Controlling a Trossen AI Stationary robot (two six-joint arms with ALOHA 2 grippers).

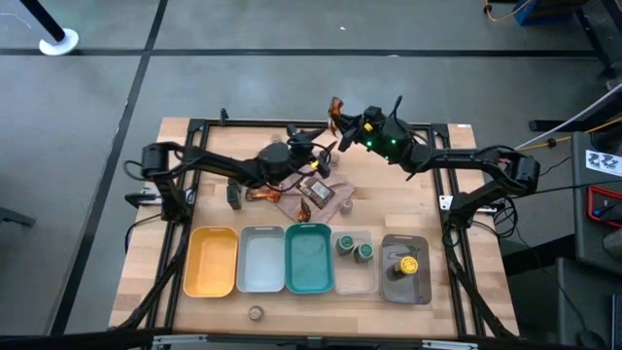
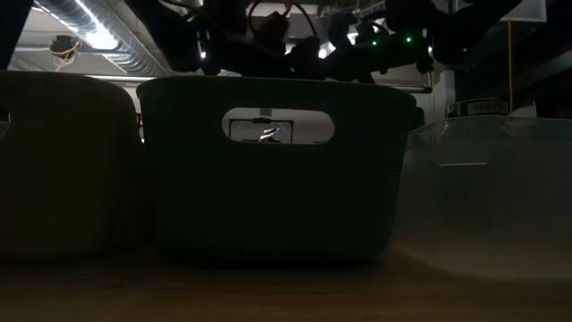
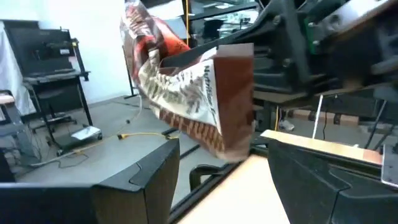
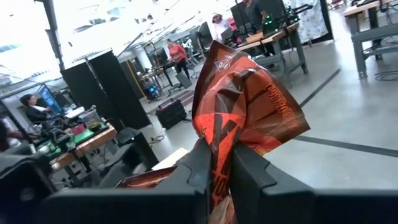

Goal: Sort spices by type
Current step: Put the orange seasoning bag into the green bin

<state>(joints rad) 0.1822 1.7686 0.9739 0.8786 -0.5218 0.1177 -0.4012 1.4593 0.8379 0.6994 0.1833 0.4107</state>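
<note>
My right gripper (image 1: pixel 342 124) is at the table's far edge, shut on an orange-brown packet (image 4: pixel 245 102). In the left wrist view that packet (image 3: pixel 199 99) shows raised above the table, just beyond my open left gripper (image 3: pixel 221 158), whose fingers touch nothing. My left gripper (image 1: pixel 319 151) is close beside the right one. More packets (image 1: pixel 313 192) lie in a heap at mid-table. A black block (image 1: pixel 234 194) sits left of the heap. Two green-lidded jars (image 1: pixel 355 248) stand in the clear tray, a yellow-lidded jar (image 1: pixel 407 264) in the grey tray, and a tan-lidded jar (image 1: pixel 256 313) on the table. My right gripper pinches the packet between its two fingers (image 4: pixel 199 168). The hold is on a crumpled part at one end (image 4: pixel 219 165). The rest of the packet stands out beyond the fingertips, lifted clear of the table.
A row of trays lines the near side: yellow (image 1: pixel 212 282), pale grey (image 1: pixel 260 282), teal (image 1: pixel 309 284), clear (image 1: pixel 355 282) and grey (image 1: pixel 420 290). In the low view the teal tray (image 2: pixel 268 197) fills the foreground. Black frame rails border the table.
</note>
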